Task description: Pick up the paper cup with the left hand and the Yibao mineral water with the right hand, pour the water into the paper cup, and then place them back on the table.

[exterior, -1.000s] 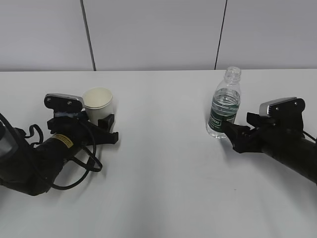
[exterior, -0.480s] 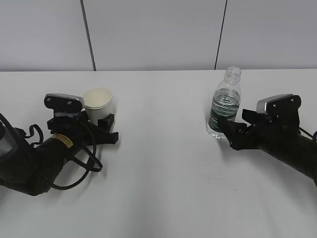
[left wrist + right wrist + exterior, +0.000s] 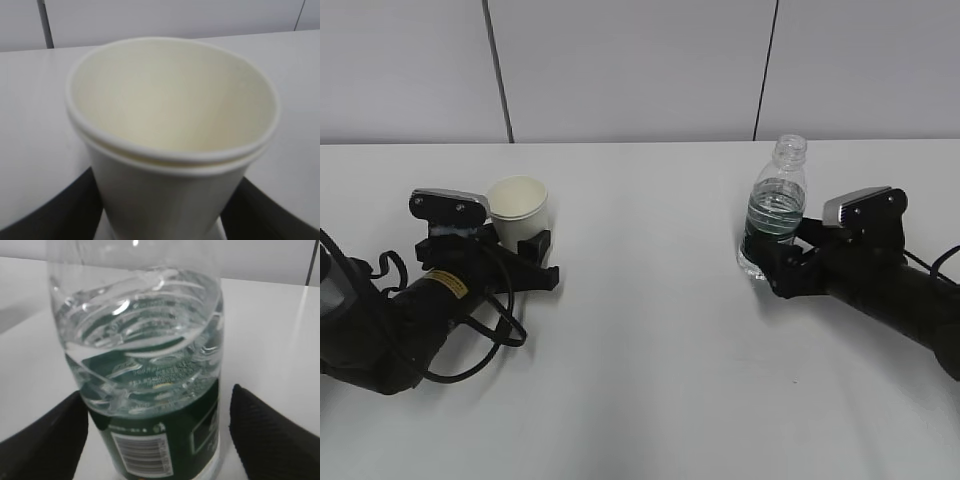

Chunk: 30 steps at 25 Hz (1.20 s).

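Observation:
The white paper cup (image 3: 517,205) stands upright on the white table (image 3: 650,340) at the left. It fills the left wrist view (image 3: 170,125) and is empty inside. My left gripper (image 3: 523,238), on the yellow-labelled arm, is shut on the cup's lower part, with black fingers (image 3: 55,215) pressing both sides. The Yibao water bottle (image 3: 775,215) stands upright at the right, capless and partly full. My right gripper (image 3: 760,258) is open around its green label (image 3: 165,440). Its fingers (image 3: 272,435) flank the bottle, with a small gap on the right side.
A grey panelled wall (image 3: 640,70) rises behind the table's far edge. Cables (image 3: 485,330) loop from the left arm onto the table. Bare tabletop lies between the two arms and in front of them.
The right arm has slid left toward the bottle, so its open fingers now sit around the label. The left arm and the cup have not moved.

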{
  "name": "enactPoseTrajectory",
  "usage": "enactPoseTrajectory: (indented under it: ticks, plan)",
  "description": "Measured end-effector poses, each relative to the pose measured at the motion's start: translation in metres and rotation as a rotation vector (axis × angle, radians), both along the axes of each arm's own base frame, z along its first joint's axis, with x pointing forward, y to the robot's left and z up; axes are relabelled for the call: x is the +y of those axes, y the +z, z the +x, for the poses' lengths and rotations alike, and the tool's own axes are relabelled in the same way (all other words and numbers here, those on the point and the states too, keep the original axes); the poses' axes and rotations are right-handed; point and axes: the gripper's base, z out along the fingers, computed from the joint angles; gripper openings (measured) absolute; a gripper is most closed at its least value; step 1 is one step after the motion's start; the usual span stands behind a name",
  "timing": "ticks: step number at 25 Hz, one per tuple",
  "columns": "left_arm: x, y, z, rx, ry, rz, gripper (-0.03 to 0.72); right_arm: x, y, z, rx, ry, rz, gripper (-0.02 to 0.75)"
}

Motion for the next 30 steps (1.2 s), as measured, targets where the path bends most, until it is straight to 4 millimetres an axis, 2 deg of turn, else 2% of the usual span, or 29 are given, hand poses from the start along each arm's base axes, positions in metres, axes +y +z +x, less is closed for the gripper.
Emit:
enactPoseTrajectory:
  ticks: [8,13,17,30]
  plan:
    - [0.0,0.0,0.0,0.0,0.0,0.0,0.433,0.0006,-0.003,0.0037,0.002,0.006,0.006,0.642]
    - [0.0,0.0,0.0,0.0,0.0,0.0,0.433,0.0009,-0.0025,0.0058,-0.005,0.01,0.005,0.557]
    - [0.0,0.0,0.0,0.0,0.0,0.0,0.433,0.001,-0.0025,0.0057,-0.005,0.011,0.005,0.524]
    - [-0.0006,0.0,-0.0002,-0.001,-0.008,0.001,0.432,0.001,-0.0025,0.0057,-0.005,0.011,0.005,0.507]
